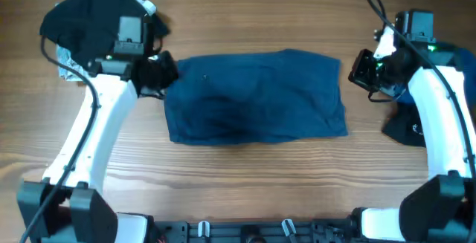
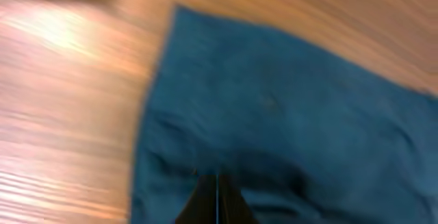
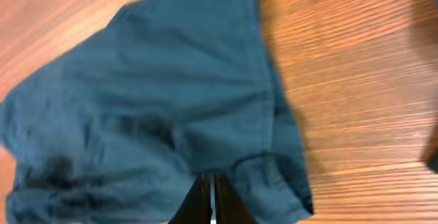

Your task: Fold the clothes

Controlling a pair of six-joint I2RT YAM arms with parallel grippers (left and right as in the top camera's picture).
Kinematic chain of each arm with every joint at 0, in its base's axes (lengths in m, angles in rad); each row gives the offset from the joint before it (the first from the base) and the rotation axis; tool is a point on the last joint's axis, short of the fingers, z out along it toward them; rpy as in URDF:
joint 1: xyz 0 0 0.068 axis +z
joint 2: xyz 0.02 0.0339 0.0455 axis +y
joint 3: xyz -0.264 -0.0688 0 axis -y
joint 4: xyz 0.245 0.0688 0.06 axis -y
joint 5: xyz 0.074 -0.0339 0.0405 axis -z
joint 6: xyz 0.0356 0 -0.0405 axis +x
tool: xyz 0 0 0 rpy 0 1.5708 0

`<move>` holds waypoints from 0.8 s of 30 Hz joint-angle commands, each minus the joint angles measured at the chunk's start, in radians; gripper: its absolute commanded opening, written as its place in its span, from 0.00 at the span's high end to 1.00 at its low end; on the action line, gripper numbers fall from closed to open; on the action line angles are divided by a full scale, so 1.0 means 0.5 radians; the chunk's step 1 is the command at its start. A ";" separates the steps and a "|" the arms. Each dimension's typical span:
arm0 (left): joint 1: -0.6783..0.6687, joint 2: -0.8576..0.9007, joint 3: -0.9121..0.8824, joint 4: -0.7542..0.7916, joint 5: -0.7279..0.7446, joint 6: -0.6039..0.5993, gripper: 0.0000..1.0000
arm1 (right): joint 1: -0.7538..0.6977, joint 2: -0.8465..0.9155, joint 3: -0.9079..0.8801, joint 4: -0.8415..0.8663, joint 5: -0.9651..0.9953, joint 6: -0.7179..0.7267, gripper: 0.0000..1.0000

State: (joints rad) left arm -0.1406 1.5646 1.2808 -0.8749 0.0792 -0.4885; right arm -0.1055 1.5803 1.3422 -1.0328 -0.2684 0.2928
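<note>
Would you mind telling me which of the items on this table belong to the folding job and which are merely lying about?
Job: blue garment, mid-table.
Lying about: black garment, behind the left arm; dark garment, beside the right arm; white item, partly under the black garment.

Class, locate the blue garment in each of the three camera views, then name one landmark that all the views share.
Overhead: the blue garment lies at the centre of the picture.
Left wrist: it fills the right and lower frame, blurred, with one corner near the top.
Right wrist: it covers the left and centre, its edge running down the right.
Shared landmark: the wooden table, which borders the cloth in every view.
</note>
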 commanded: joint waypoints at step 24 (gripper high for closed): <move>-0.416 0.793 -0.302 -0.613 0.013 -0.192 0.96 | 0.224 0.786 -0.253 0.360 0.283 0.436 0.96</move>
State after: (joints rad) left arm -0.3534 1.9636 1.1580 -1.1477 0.2256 -0.6029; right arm 0.0154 1.9633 1.2179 -0.8551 -0.2649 0.4492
